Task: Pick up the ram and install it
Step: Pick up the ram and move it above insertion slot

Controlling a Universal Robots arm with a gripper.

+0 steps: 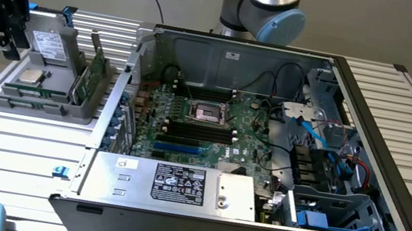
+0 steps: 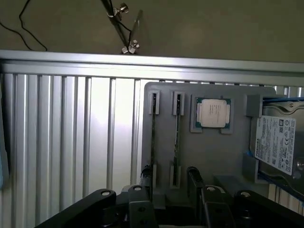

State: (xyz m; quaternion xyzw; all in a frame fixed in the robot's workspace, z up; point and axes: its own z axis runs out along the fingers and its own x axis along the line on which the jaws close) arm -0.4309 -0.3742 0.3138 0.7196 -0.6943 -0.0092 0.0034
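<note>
The claw point(image 2: 170, 175) hung spread over the tray point(image 2: 213, 156), with the ram point(image 2: 176, 135) on edge in a slot below it, likely light, stiff yet fragile, best pinched across its flat faces mid-length.

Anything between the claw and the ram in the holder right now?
Nothing visible. The open claw hangs over the edge of the grey holder, where the ram stands on edge in its slot, top bare. The processor and the drive sit aside.
</note>
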